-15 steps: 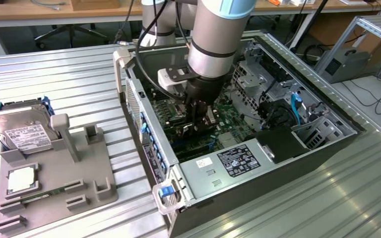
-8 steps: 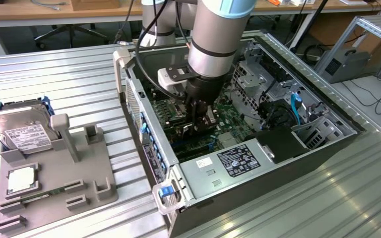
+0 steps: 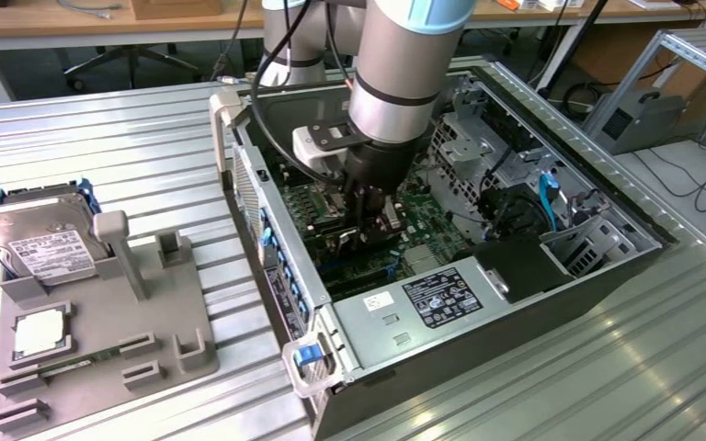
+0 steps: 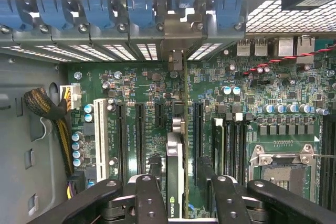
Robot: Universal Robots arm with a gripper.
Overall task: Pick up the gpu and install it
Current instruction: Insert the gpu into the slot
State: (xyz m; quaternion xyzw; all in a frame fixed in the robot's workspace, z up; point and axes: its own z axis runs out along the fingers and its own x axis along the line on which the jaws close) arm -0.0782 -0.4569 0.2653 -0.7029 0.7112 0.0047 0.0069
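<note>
Fingers [image 4: 157,195] clamp the gpu [image 4: 176,182] edge-on — over the motherboard [image 4: 252,93].

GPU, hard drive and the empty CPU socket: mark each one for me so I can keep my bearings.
gpu [image 4: 175,182]: wrist view, top edge of the card standing between the gripper's fingers.
hard drive [image 3: 37,241]: exterior view, its white label.
CPU socket [image 4: 285,167]: wrist view, the open middle of the socket frame.

Take the open computer case [image 3: 451,276] as your anchor: the arm's gripper [image 3: 371,216] reaches down inside it, over the motherboard [image 4: 252,129]. The gpu [image 4: 176,177] stands on edge between the fingers [image 4: 149,198], above the expansion slots [image 4: 131,140]. To the case's exterior-view left sits the parts tray [image 3: 108,340], the hard drive [image 3: 40,239] standing at its far end.
</note>
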